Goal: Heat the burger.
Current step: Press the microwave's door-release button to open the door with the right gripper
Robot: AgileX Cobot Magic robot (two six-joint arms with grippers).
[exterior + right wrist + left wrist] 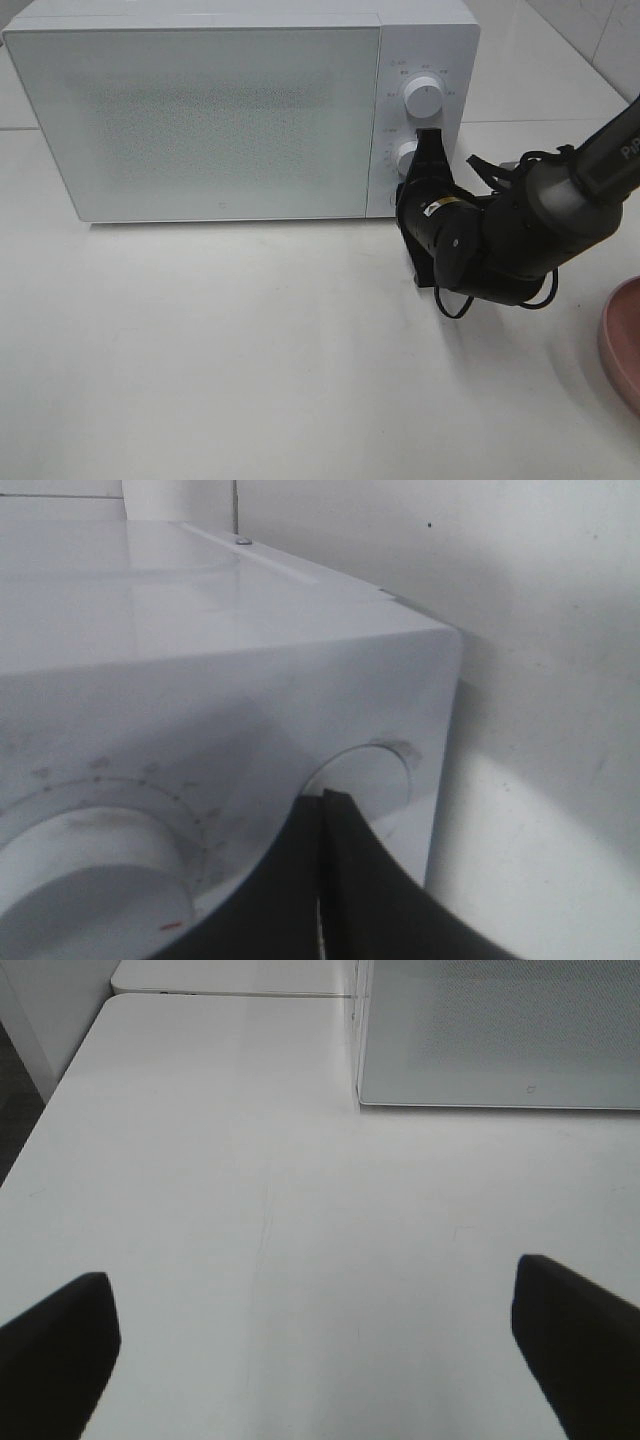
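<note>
While the white microwave [200, 120] stands on the counter [250, 350] with its door closed, my right gripper [429, 138] reaches up to the control panel at the oven's right end, seen from the high camera. Its black jaws are pressed together with only a hairline between them, and they grip nothing. Their tips sit in front of the lower knob [405, 158], just below the upper knob [424, 98]. From the right wrist camera, the closed right gripper [322, 825] points at the face of the lower knob [365, 775], which lies near the corner of the casing, with the upper knob [90, 880] and its ring of dial marks beside it. Whether the tips actually touch the knob I cannot tell.

My left gripper [320, 1345] appears only in its own wrist view. Its jaws are spread wide, one dark fingertip [60, 1345] at each side of the picture, empty above bare counter [250, 1160], with a lower corner of the microwave [500, 1040] ahead of them.

A round pink plate [625, 345] shows at the right edge of the high view, partly cut off by the frame, well apart from the oven.

Where the burger is I cannot tell from any of the three views.
</note>
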